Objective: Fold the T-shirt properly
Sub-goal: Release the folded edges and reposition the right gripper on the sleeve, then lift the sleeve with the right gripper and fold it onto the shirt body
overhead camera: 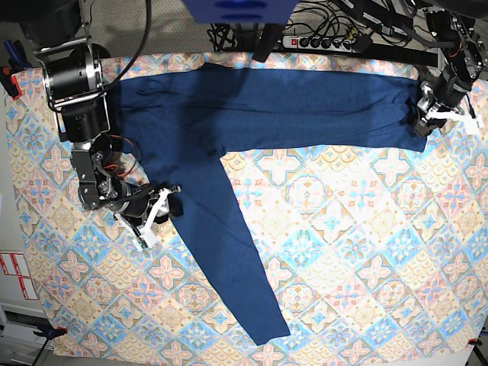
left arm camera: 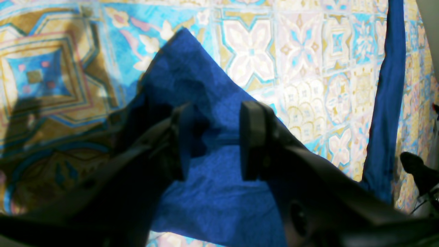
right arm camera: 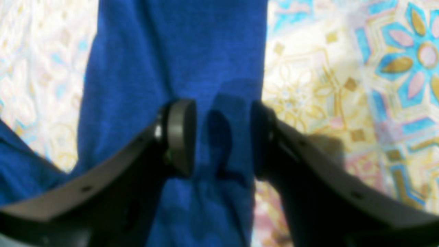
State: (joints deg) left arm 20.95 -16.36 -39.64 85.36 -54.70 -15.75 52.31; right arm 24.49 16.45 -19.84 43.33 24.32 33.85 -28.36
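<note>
While the one shirt (overhead camera: 252, 114) lies spread on the patterned tablecloth (overhead camera: 366, 252), its body runs along the far edge of the counter and one long sleeve stretches down toward the near edge, ending close to the middle of it. I've got two claws on the job. My right claw (overhead camera: 156, 210) sits about a third of the way across from the left in the base view, just at the shirt's side where the sleeve starts; up close its two fingers (right arm camera: 180, 137) stand apart with blue cloth lying between them, nothing pinched. My left claw (overhead camera: 431, 114) is over at the far right corner, at the shirt's end there. In its own camera the two pads (left arm camera: 252, 140) are parted as well, a peaked fold of blue cloth under them, and a narrow strip of the same shirt runs along the right side.
</note>
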